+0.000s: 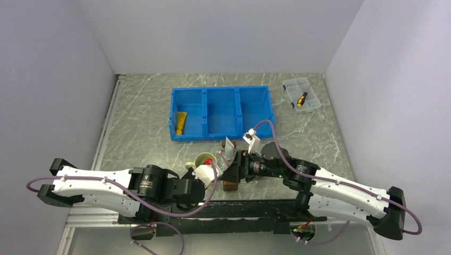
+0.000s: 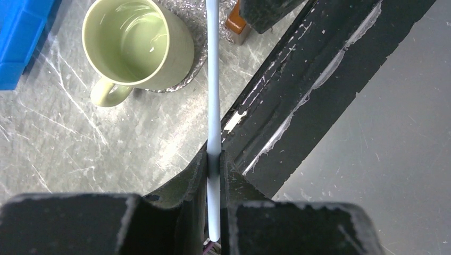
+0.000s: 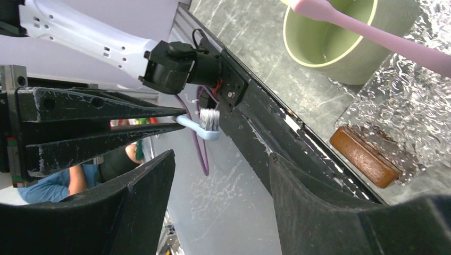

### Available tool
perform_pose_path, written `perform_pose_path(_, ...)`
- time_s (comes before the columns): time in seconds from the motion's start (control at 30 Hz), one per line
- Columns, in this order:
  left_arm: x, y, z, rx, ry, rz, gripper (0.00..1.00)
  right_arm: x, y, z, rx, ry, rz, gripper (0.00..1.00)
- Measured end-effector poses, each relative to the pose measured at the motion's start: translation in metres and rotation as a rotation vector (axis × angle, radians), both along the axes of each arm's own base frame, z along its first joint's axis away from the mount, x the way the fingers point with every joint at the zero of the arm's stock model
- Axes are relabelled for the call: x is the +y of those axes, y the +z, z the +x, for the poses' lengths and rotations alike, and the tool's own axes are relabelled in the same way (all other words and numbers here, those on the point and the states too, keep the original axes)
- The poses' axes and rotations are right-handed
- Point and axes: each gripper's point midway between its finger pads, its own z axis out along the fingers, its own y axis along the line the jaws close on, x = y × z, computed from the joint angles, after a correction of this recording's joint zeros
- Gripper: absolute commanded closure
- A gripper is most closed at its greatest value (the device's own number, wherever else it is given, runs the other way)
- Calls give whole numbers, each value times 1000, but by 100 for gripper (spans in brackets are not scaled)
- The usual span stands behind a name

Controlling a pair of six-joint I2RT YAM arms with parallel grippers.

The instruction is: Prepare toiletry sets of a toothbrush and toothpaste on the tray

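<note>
Inside left gripper (image 2: 213, 160): toothbrush (image 2: 213, 79) pinched, shaft protruding.

A big blue bin (image 1: 220, 114) with three parts sits on the grey stone table (image 1: 143, 111). A yellow tube (image 1: 180, 123) lies in its left part. To the right of the bin, a bit apart, is a small clear box (image 1: 292, 86) with an orange and black tool (image 1: 301, 99) inside. A green mug (image 2: 138, 45) stands upright in front of the bin, handle to the left.
</note>
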Motion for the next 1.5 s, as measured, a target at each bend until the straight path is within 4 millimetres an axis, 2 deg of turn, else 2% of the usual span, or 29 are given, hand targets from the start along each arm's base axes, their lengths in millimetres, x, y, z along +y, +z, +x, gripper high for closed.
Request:
perform_pose_path(0.23, 0, 4, 1, -16, -19, -13, 100, 7, 9, 7, 9, 17, 53, 38)
perform_pose_path(0.43, -2, 8, 1, -22, -33, -31, 100, 15, 6, 9, 30, 37, 60, 50)
perform_pose_path(0.53, -2, 8, 1, -24, -37, -32, 100, 17, 6, 8, 36, 50, 67, 52)
perform_pose_path(0.83, -4, 11, 1, -25, -42, -52, 100, 21, 21, 10, 21, 63, 128, 61)
perform_pose_path(1.0, -5, 10, 1, -28, -46, -56, 100, 21, 27, 9, 16, 72, 150, 73)
perform_pose_path(1.23, -6, 10, 1, -33, -54, -56, 100, 20, 27, 7, 27, 77, 158, 98)
perform_pose_path(1.3, -6, 10, 1, -33, -54, -56, 100, 21, 30, 7, 22, 82, 169, 100)
perform_pose_path(1.33, -6, 10, 1, -33, -53, -57, 95, 20, 30, 6, 21, 83, 172, 100)
perform_pose_path(1.43, -7, 10, 1, -33, -52, -64, 70, 20, 30, 6, 21, 85, 174, 100)
perform_pose_path(1.5, -7, 10, 2, -37, -48, -71, 58, 19, 30, 5, 20, 88, 176, 100)
